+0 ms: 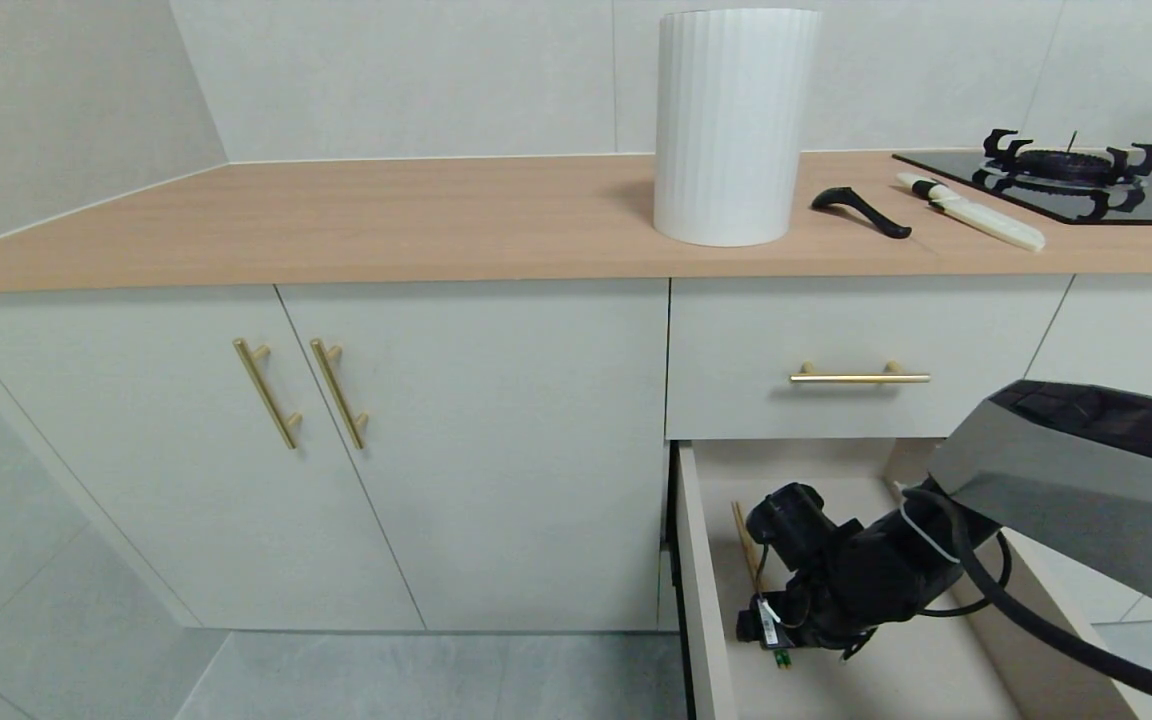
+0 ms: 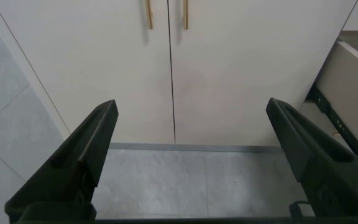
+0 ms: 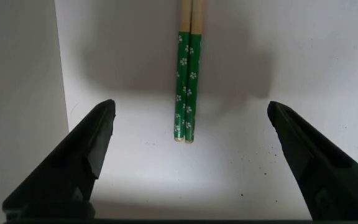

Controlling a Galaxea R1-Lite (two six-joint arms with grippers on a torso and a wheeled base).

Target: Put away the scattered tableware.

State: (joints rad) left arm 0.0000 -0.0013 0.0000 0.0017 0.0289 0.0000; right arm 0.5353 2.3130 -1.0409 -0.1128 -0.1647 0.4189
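Note:
A pair of wooden chopsticks (image 3: 187, 93) with green flowered ends lies flat on the white floor of the open lower drawer (image 1: 701, 560); their wooden shafts (image 1: 744, 545) show near the drawer's left wall. My right gripper (image 3: 190, 124) hangs open just above them, one finger on each side, not touching. My right arm (image 1: 866, 575) reaches down into the drawer. On the counter lie a black spoon (image 1: 861, 210) and a white knife (image 1: 971, 212). My left gripper (image 2: 191, 118) is open and holds nothing, low in front of the cupboard doors (image 2: 229, 74).
A tall white ribbed container (image 1: 731, 125) stands on the wooden counter (image 1: 386, 220), left of the spoon. A black gas hob (image 1: 1076, 180) sits at the far right. Above the open drawer is a shut drawer with a gold handle (image 1: 861, 377). The open drawer's side (image 2: 347, 81) is near my left gripper.

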